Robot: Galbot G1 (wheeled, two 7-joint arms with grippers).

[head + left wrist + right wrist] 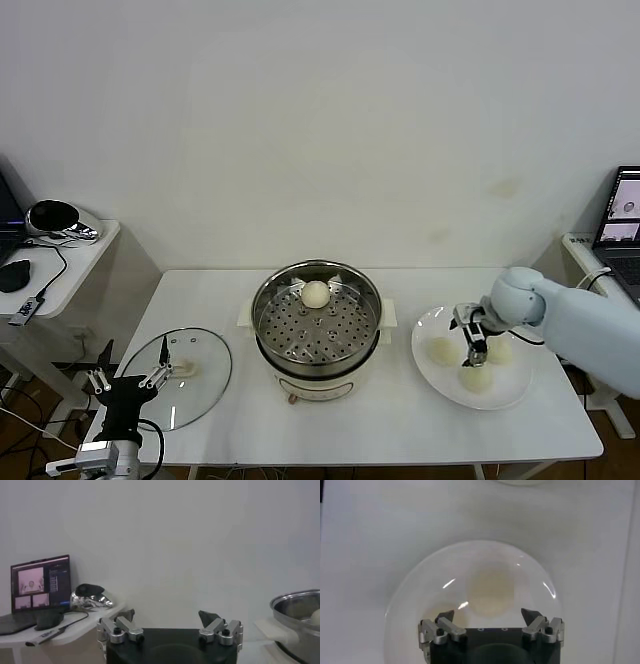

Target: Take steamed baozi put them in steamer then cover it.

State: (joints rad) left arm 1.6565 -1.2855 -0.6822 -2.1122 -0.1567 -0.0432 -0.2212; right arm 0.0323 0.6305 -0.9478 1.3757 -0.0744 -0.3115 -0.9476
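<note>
Over the white plate at the table's right, the right gripper hangs with jaws spread above three steamed baozi (a fourth already sits in the steamer), while the left gripper, also spread, idles near the cover lying flat on the table.
</note>
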